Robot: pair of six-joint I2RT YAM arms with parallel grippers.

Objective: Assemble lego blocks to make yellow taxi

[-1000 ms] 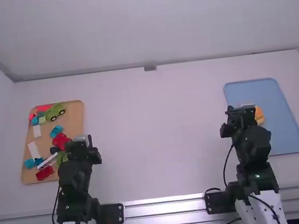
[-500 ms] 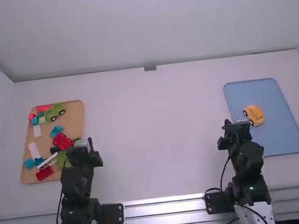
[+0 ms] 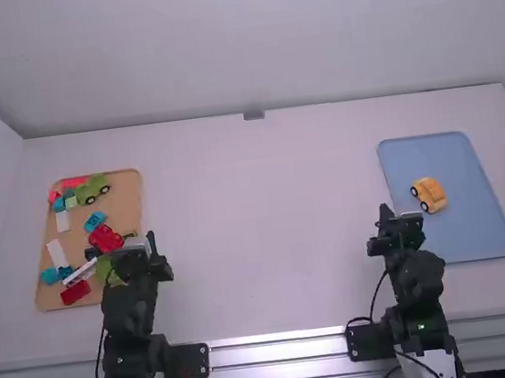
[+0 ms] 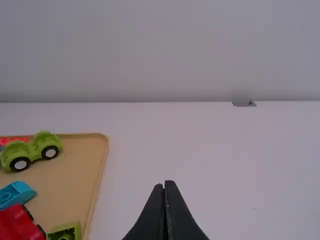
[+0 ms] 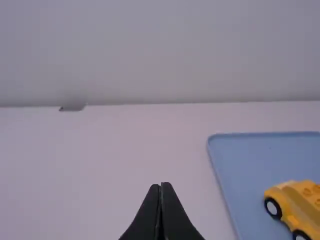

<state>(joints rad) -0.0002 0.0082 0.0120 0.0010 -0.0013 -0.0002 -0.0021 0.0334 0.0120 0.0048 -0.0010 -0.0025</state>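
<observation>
The right hand (image 5: 160,186), clenched and empty, looks the nearer one for any reach to the yellow car (image 5: 296,207), off to its right on the blue tray (image 5: 250,160), wheeled side towards it.

And there it was, the green car (image 4: 34,148), black wheels showing, at left on the tan tray (image 4: 95,157)! Below it lay a blue block (image 4: 20,190), then the red piece (image 4: 19,226) in the lower left corner, a green block (image 4: 72,232) just beside. Bottom centre, the left gripper (image 3: 138,247) had its fingertips together.
</observation>
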